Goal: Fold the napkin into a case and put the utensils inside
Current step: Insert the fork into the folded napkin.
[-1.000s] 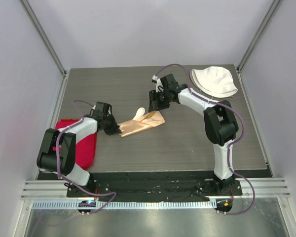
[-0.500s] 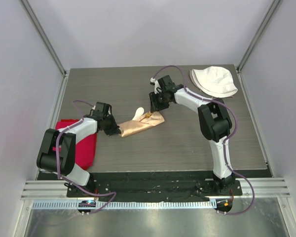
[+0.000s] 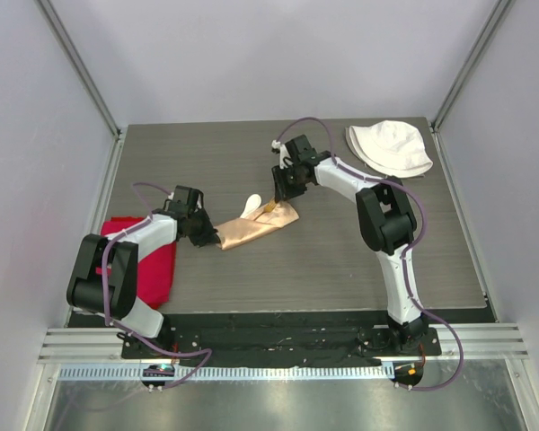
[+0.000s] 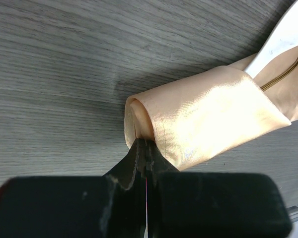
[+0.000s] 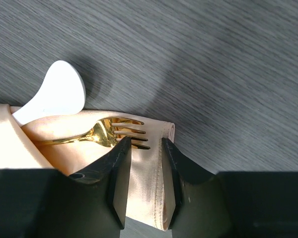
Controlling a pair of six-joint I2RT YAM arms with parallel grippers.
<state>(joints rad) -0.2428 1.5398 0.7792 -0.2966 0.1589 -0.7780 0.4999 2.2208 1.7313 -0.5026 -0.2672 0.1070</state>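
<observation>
Our left gripper (image 4: 143,145) is clenching the rolled end of the peach-orange, sheeny napkin case (image 4: 208,114), which is lying as a narrow layered rectangle near the middle of the grey wood-grain desk (image 5: 213,59). Our right gripper (image 5: 145,143) is closing on the case's other end, jaws still part open, with the tine tips of the thin gold metal fork (image 5: 102,133) showing in the gap. We are seeing the fork and the small white short-handled spoon (image 5: 57,94) lying tucked in the case, heads sticking out. A bright red cloth (image 3: 153,265) is lying by our left arm, and a white fabric hat (image 3: 391,148) is sitting at the far right corner.
</observation>
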